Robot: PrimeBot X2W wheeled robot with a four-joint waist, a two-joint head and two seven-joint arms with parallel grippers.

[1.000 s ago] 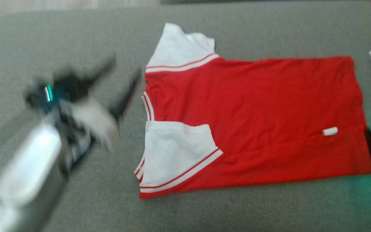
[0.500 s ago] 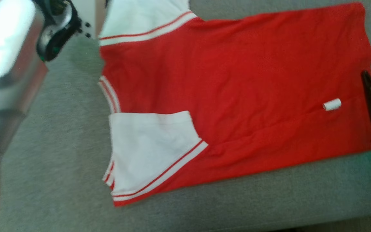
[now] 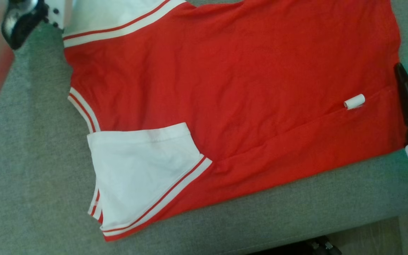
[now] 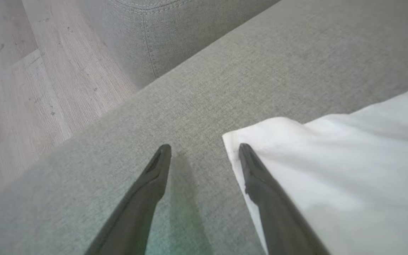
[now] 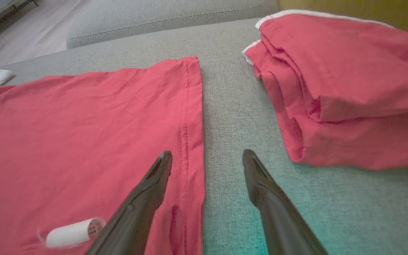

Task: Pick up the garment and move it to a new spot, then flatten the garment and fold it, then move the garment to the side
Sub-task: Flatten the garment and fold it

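garment (image 3: pixel 246 88) lies spread flat on the grey sofa (image 3: pixel 30 159), and we note a red body with white sleeves. the near sleeve (image 3: pixel 143 170) is folded in over the red, and the far one runs off the top of the head view. the collar end points to the robot's left, the hem (image 5: pixel 190 106) to its right. a small white roll (image 3: pixel 354 101) rests on the red cloth just inside the hem. left end effector (image 4: pixel 204 147) is wide open with nothing in it, one finger over bare sofa, the other over the corner of a white sleeve. we cannot tell if it touches. right end effector (image 5: pixel 207 152) is likewise wide open and empty. it straddles the hem, one finger above the red cloth beside the roll, the other above bare sofa. further right, apart from the garment, we see a pile (image 5: pixel 349 88) of folded red clothes. wood floor (image 4: pixel 30 88) shows past the sofa's edge.
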